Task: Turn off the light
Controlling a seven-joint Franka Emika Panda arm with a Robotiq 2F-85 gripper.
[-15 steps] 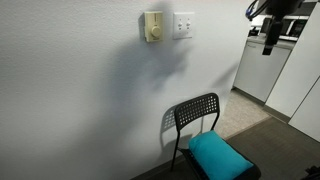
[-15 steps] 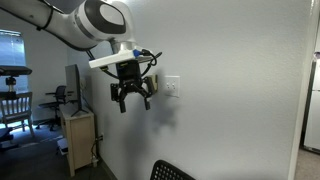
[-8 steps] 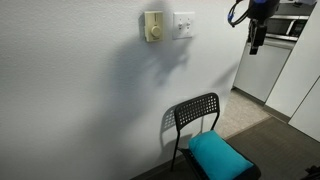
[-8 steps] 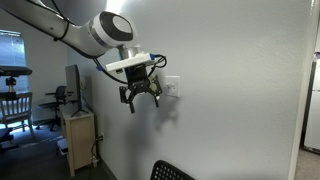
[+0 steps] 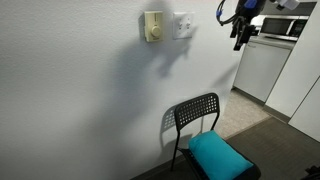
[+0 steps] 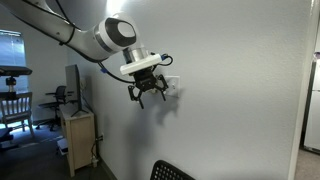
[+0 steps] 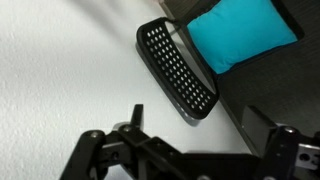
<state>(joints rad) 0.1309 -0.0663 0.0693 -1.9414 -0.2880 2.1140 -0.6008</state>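
Observation:
The light switch is a small white wall plate [image 5: 183,24], high on the white wall. In an exterior view it shows just behind the gripper [image 6: 173,86]. No lamp is in view. My gripper [image 5: 239,38] hangs in the air to the side of the plate, apart from it. In an exterior view [image 6: 149,98] its fingers are spread and point down, close to the wall. The wrist view shows the two dark fingers [image 7: 200,118] apart with nothing between them, looking down the wall. The switch is out of the wrist view.
A cream-yellow box with a round dial [image 5: 152,26] sits beside the switch plate. A black chair [image 5: 195,115] with a teal cushion [image 5: 218,155] stands against the wall below, also in the wrist view [image 7: 180,70]. White cabinets [image 5: 262,68] stand beyond the gripper.
My gripper has moved along the wall toward the switch plate and tilted. Its fingers stay open.

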